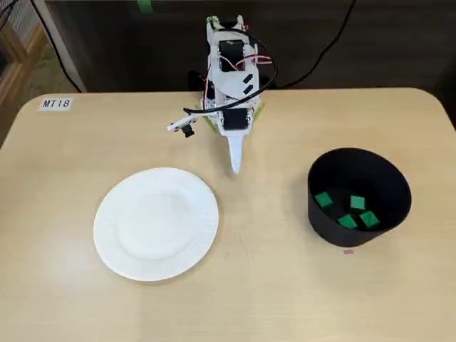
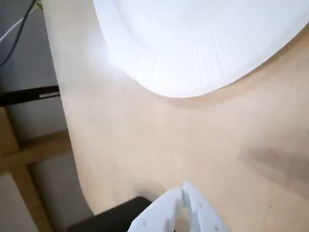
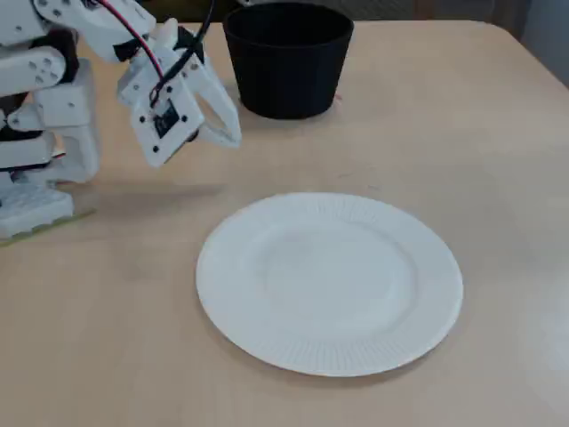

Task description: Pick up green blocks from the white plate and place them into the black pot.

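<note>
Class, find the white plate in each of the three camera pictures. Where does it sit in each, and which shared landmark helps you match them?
A fixed view: the white plate lies lower left, empty.
Wrist view: the white plate fills the top, cut off by the upper and right edges.
A fixed view: the white plate lies in the centre, towards the bottom.
Shared landmark: the gripper, near the plate but not touching it.

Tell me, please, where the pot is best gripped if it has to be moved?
Take the pot by its thin wall at the rim, coming down from above so the gripper straddles it. It stands upright and open, and looks too wide to clamp across; the blocks lie low inside.
</note>
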Motion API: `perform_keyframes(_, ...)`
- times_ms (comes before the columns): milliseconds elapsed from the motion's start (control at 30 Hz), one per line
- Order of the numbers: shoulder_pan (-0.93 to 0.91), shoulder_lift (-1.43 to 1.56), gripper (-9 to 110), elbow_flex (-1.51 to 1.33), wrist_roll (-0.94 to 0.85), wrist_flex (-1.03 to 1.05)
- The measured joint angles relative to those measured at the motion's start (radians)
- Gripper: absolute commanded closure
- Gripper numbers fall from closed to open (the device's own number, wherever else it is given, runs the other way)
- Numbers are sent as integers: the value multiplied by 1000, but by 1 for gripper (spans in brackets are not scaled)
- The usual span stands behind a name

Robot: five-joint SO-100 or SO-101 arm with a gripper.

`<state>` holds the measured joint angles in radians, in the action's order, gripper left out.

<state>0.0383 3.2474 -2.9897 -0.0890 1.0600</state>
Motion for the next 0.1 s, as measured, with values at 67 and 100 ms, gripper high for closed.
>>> perform_keyframes(67,0,0,104,0,0,0)
perform_keyframes(100,0,0,104,0,0,0)
